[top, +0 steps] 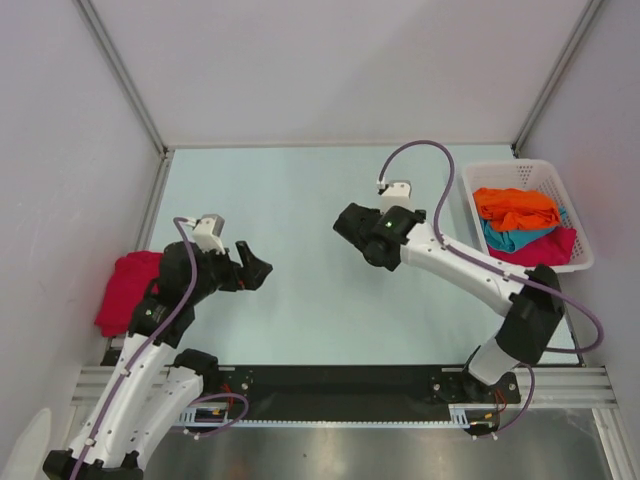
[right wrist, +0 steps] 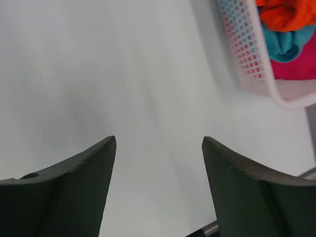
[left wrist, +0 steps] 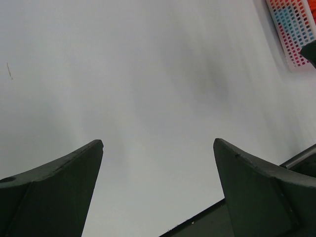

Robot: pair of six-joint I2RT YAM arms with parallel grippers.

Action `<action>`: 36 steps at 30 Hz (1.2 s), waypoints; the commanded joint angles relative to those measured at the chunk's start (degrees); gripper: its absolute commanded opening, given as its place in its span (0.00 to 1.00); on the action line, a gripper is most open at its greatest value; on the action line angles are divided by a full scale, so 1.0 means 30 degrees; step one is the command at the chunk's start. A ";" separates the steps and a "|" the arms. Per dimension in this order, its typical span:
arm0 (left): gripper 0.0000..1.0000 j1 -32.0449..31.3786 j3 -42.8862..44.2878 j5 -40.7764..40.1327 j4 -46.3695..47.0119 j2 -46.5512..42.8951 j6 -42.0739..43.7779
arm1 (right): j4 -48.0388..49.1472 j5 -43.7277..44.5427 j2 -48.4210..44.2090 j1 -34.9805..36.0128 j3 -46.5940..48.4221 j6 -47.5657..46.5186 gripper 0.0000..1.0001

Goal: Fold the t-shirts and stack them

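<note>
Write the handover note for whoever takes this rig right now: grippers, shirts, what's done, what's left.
Left gripper: open, empty, over the bare table.
Right gripper: open, empty, over the table, left of the basket.
Shirts: orange shirt, teal shirt and a pink shirt lie bunched in the basket. The other pink shirt lies at the table's left edge, partly hidden by the left arm, so I cannot tell how well it is folded.
Done: at most that one shirt.
Left: take out, fold and stack the three in the basket.
</note>
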 commanded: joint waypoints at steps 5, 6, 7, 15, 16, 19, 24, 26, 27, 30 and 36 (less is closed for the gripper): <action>0.99 0.0086 -0.0090 0.0489 0.0858 -0.0287 0.0339 | -0.0934 0.1355 0.0034 -0.2025 -0.0818 0.0068 0.79; 1.00 0.0114 -0.0061 0.0576 0.0887 -0.0316 0.0310 | -0.0195 0.0765 -0.0259 -0.2348 -0.1143 -0.0404 0.79; 0.99 0.0086 -0.0061 0.0548 0.0858 -0.0345 0.0309 | 0.0479 0.0179 -0.0697 -0.3076 -0.1465 -0.0698 0.79; 0.99 0.0086 -0.0119 0.0606 0.0946 -0.0521 0.0310 | 0.3414 -0.2198 -0.0848 -0.5513 -0.3136 -0.2487 0.79; 0.99 0.0085 -0.0090 0.0607 0.0917 -0.0492 0.0309 | 0.3793 -0.2461 -0.0819 -0.5747 -0.3283 -0.2604 0.79; 1.00 0.0086 -0.0090 0.0665 0.0917 -0.0492 0.0338 | 0.4701 -0.2960 -0.0877 -0.6714 -0.4015 -0.3044 0.79; 0.99 0.0115 -0.0119 0.0665 0.0917 -0.0521 0.0338 | 0.5466 -0.3283 -0.0118 -0.8731 -0.4573 -0.3689 0.79; 1.00 0.0085 -0.0090 0.0723 0.0888 -0.0492 0.0338 | 0.5671 -0.3226 0.0176 -0.9379 -0.4690 -0.3719 0.79; 1.00 0.0114 -0.0090 0.0724 0.0887 -0.0463 0.0339 | 0.5701 -0.3167 0.0496 -0.9991 -0.4720 -0.3661 0.79; 1.00 0.0085 -0.0090 0.0782 0.0888 -0.0463 0.0368 | 0.5671 -0.2699 0.0996 -1.0930 -0.4779 -0.3222 0.81; 0.99 0.0114 -0.0090 0.0870 0.0917 -0.0492 0.0397 | 0.5323 -0.0563 0.1962 -1.1784 -0.4663 -0.2723 0.82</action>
